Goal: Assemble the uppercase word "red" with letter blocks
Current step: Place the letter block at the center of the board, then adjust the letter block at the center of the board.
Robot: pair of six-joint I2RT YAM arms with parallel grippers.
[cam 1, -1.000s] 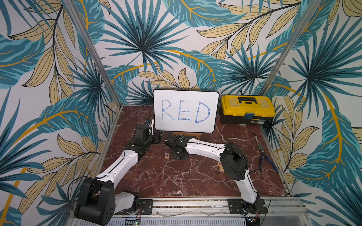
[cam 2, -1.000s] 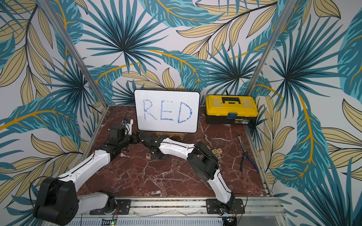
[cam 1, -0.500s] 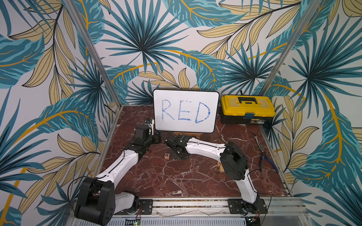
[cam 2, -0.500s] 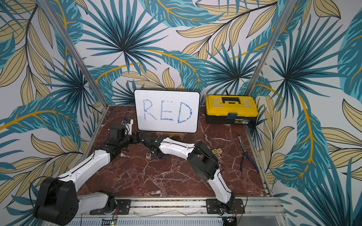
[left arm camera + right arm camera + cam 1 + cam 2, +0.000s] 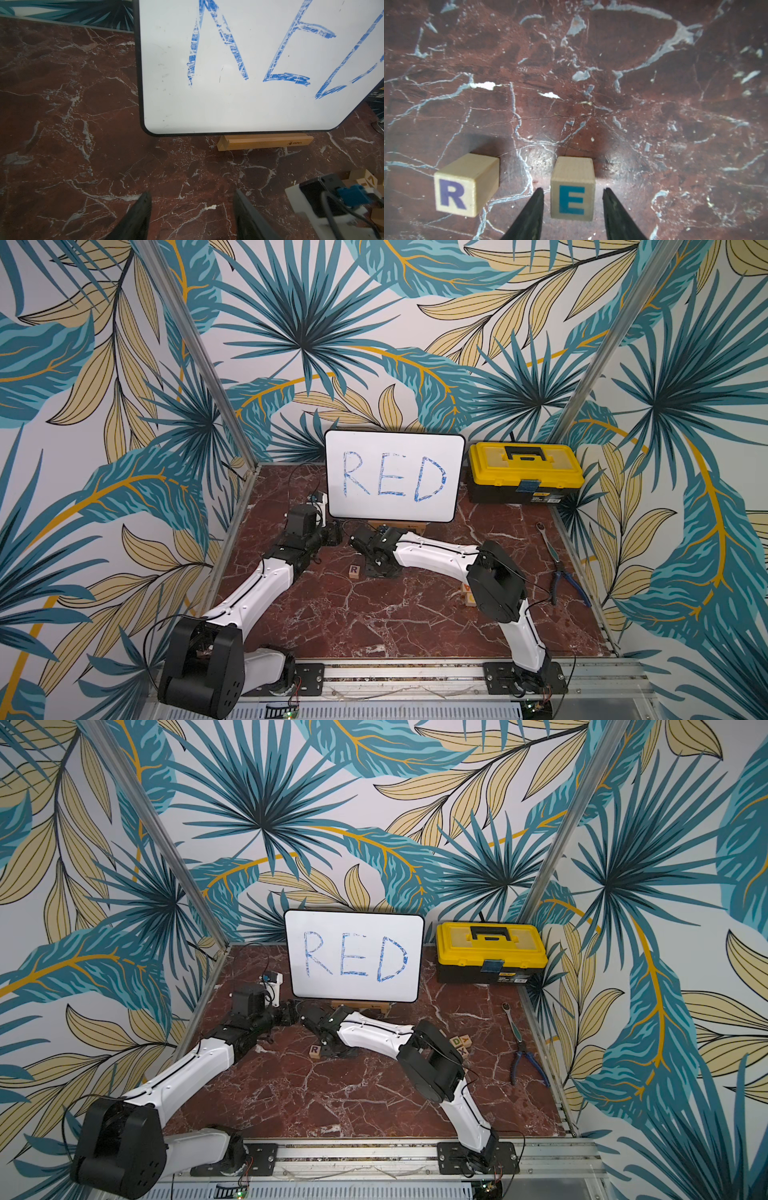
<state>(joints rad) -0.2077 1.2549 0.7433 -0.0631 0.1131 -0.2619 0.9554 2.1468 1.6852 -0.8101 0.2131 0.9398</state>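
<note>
In the right wrist view the R block [image 5: 455,195] and the E block [image 5: 572,199] stand side by side on the marble, a gap between them. My right gripper [image 5: 573,190] straddles the E block, open, with a slit of floor showing on each side of the cube. In both top views the R block [image 5: 354,571] [image 5: 315,1051] shows just left of the right gripper [image 5: 379,568], which hides the E. A D block [image 5: 457,1041] lies in a cluster behind the right elbow. My left gripper [image 5: 192,197] hangs open over bare marble near the whiteboard's foot.
The whiteboard [image 5: 394,475] with blue "RED" stands on a wooden holder [image 5: 265,142] at the back. A yellow toolbox [image 5: 525,477] is at the back right. A ratchet [image 5: 546,539] and pliers [image 5: 567,583] lie along the right edge. Other letter blocks [image 5: 463,1050] sit by the right arm.
My right gripper's jaws have parted from the E block, which stays on the marble. Both arms hold nearly the same places.
</note>
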